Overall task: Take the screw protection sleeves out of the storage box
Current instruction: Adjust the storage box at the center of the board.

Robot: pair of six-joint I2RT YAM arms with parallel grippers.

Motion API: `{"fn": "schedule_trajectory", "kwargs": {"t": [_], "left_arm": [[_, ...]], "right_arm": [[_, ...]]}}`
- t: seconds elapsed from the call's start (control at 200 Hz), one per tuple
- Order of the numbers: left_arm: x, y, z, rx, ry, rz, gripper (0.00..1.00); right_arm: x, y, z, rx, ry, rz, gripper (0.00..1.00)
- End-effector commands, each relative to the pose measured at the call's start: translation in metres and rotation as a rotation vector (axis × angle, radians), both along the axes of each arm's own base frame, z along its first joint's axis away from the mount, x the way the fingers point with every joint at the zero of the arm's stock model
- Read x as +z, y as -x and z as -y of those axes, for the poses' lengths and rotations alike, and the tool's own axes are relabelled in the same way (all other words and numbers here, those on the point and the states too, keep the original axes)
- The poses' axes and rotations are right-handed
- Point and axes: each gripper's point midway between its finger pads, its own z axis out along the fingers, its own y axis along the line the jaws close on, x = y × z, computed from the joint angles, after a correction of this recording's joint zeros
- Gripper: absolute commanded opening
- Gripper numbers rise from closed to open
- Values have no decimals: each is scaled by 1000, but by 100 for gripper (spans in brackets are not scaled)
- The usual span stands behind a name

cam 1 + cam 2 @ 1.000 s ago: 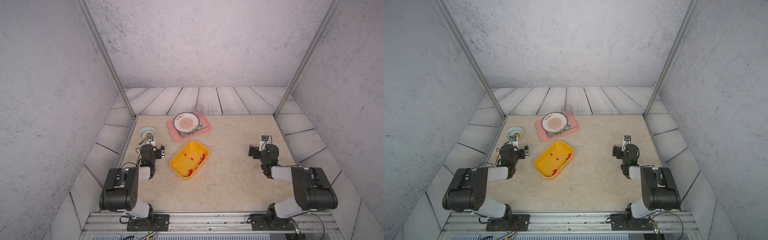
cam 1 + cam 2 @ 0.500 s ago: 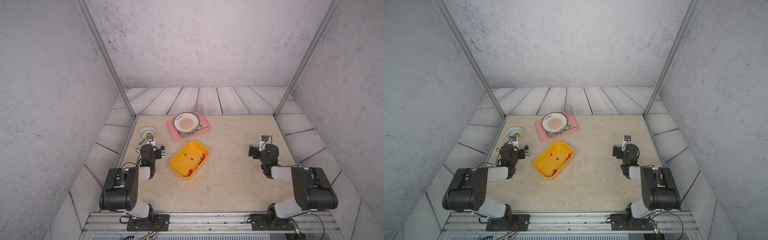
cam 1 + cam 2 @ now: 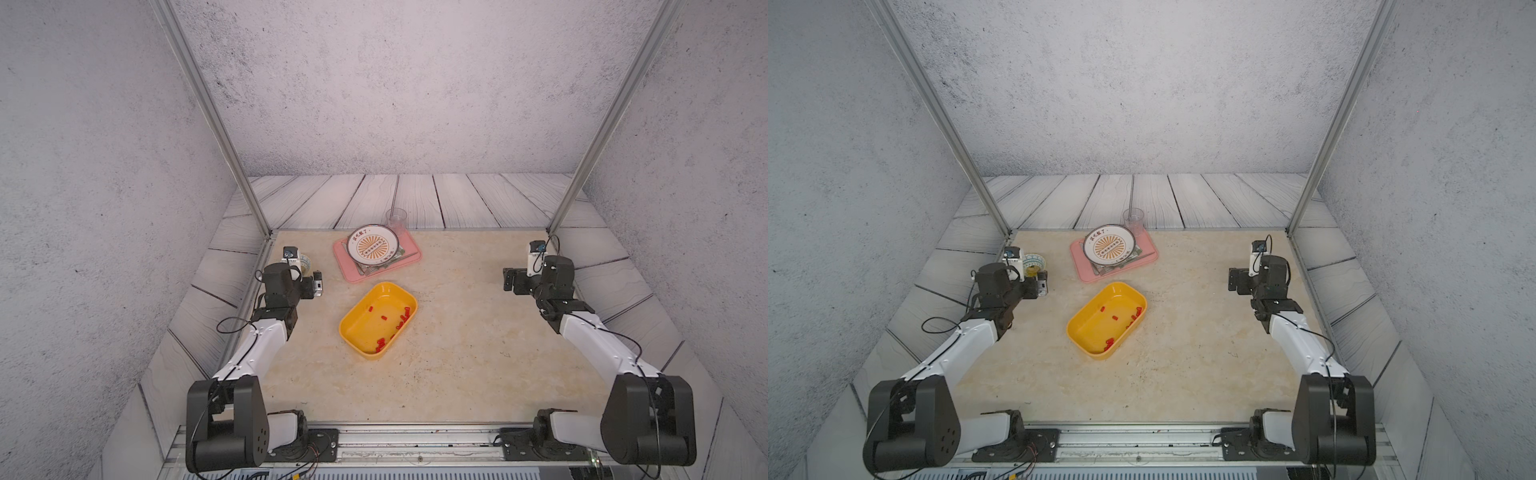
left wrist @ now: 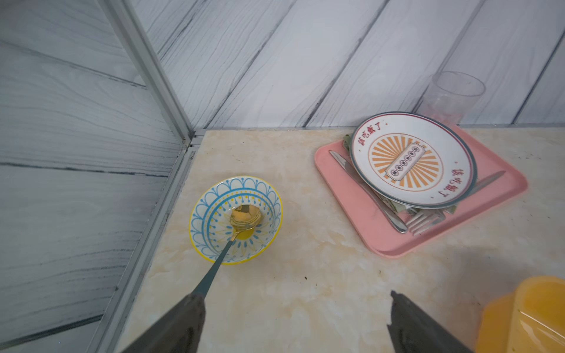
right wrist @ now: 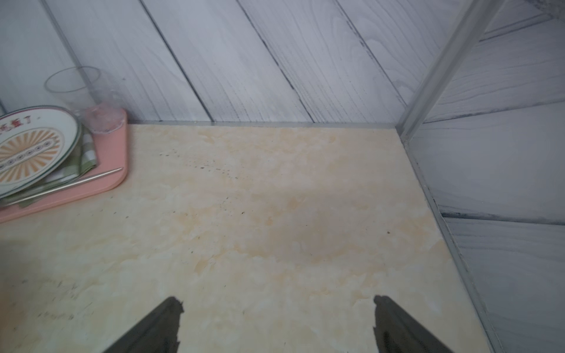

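Jaws on your left arm [image 3: 262, 345] and right arm [image 3: 594, 336] stand fully apart and hold nothing, both well clear of the work. Note the shallow yellow plastic storage box [image 3: 357, 328] lying mid-table [image 3: 457, 353], near the flat pink tray [image 3: 347, 268]. The tiny red cylindrical screw protection sleeves [image 3: 384, 317] all remain inside, several crowded against one long wall. Expect them to be light, smooth and prone to roll. Pinch one across its round body with the tips, starting with those loose on the open floor.
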Motion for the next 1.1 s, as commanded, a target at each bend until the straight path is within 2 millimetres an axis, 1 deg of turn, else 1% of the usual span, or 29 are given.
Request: {"fn": "schedule_trajectory", "kwargs": {"t": [0.0, 0.025, 0.055, 0.12, 0.2, 0.255, 0.295, 0.355, 0.4, 0.475, 0.54, 0.64, 0.691, 0.786, 0.861, 0.921, 1.011, 1.091], "left_arm": [[-24, 50, 38, -304, -18, -272, 99], [-23, 59, 47, -378, -25, -304, 99], [-24, 68, 53, -427, -19, -340, 99], [-25, 87, 62, -512, -12, -392, 100], [-30, 106, 72, -594, -7, -438, 98], [-34, 114, 77, -631, -13, -473, 95], [-38, 116, 80, -641, -23, -496, 93], [-45, 115, 86, -644, -41, -527, 89], [-53, 113, 91, -643, -73, -557, 86], [-64, 106, 101, -642, -128, -584, 81], [-77, 96, 104, -629, -156, -614, 78], [-89, 81, 111, -631, -165, -658, 74], [-96, 75, 116, -633, -170, -683, 73], [-113, 67, 124, -621, -190, -748, 63], [-124, 64, 132, -613, -198, -801, 49], [-131, 62, 136, -588, -187, -817, 42], [-137, 60, 137, -536, -176, -827, 32], [-139, 61, 139, -489, -155, -840, 25]], "right_arm": [[6, 41, -44, 297, -20, -134, 100], [11, 49, -55, 377, -31, -150, 98], [16, 56, -64, 432, -53, -171, 97], [23, 62, -74, 482, -87, -206, 96], [26, 69, -86, 544, -97, -246, 96], [27, 72, -96, 589, -89, -270, 95], [26, 74, -104, 620, -72, -283, 95], [21, 74, -117, 662, -17, -299, 94], [15, 77, -130, 710, 34, -309, 94], [4, 79, -149, 775, 95, -330, 94], [-2, 80, -160, 809, 98, -346, 93], [-9, 83, -173, 852, 84, -366, 93], [-14, 85, -177, 867, 87, -372, 93], [-22, 89, -180, 887, 95, -383, 92], [-27, 91, -179, 892, 95, -395, 91], [-29, 94, -180, 899, 92, -403, 91], [-34, 97, -180, 899, 86, -419, 91], [-36, 99, -181, 905, 76, -427, 90]]}}
